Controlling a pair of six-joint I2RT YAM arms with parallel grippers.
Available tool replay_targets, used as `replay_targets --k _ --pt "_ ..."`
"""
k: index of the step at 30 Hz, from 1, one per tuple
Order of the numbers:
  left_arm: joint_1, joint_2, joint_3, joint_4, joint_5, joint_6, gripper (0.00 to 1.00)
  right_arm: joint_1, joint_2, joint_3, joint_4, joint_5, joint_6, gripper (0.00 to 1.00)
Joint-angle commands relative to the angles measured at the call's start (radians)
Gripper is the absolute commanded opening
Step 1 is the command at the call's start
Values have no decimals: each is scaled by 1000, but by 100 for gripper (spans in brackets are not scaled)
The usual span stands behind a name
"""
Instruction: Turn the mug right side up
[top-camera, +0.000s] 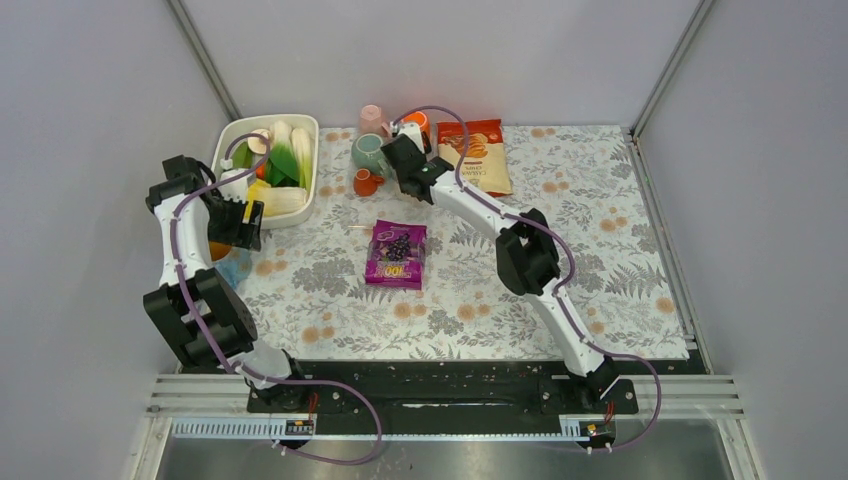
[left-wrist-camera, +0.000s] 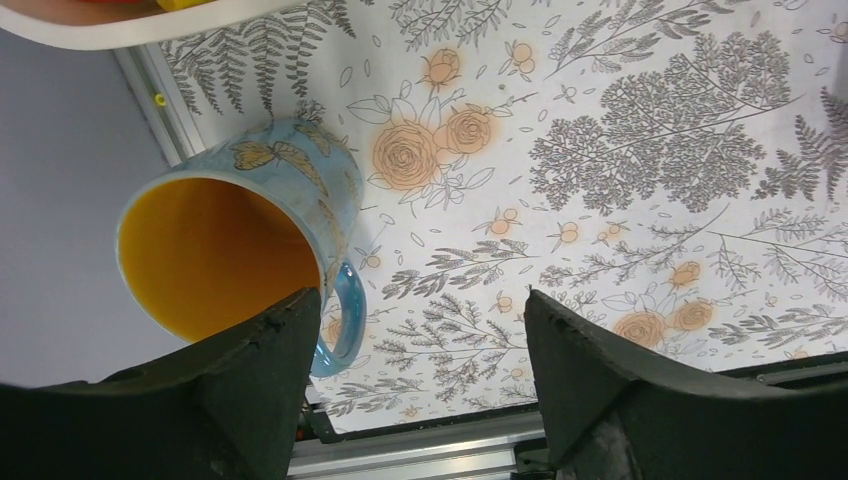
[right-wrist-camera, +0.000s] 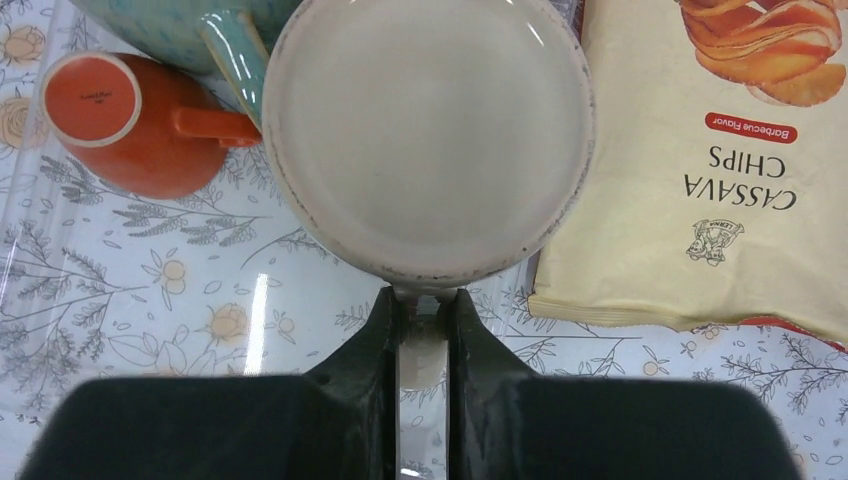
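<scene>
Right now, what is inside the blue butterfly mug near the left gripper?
Nothing that I can see: the blue butterfly mug shows only a bare orange interior. One finger of the left gripper covers the lower part of its opening, so that part cannot be checked.

Back left on the table, the tub holds the vegetables. Right of it, the cluster: small cup in front, larger mug behind it, another mug just to their right, and the chips bag right beside that one. Snack packet lies mid-table, nearer us. Over at the left edge, another mug, left hand close by.
</scene>
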Motion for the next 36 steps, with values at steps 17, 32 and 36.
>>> replay_targets --k 17,32,36 --pt "-162 -128 -23 305 459 -459 88 -59 -605 -726 657 -313 148 0" --pt "-405 109 25 659 687 -963 93 -78 -787 -926 1034 -550 431 0" --pt "-413 164 -1 771 766 -1104 92 -77 -793 -939 1083 -592 490 0"
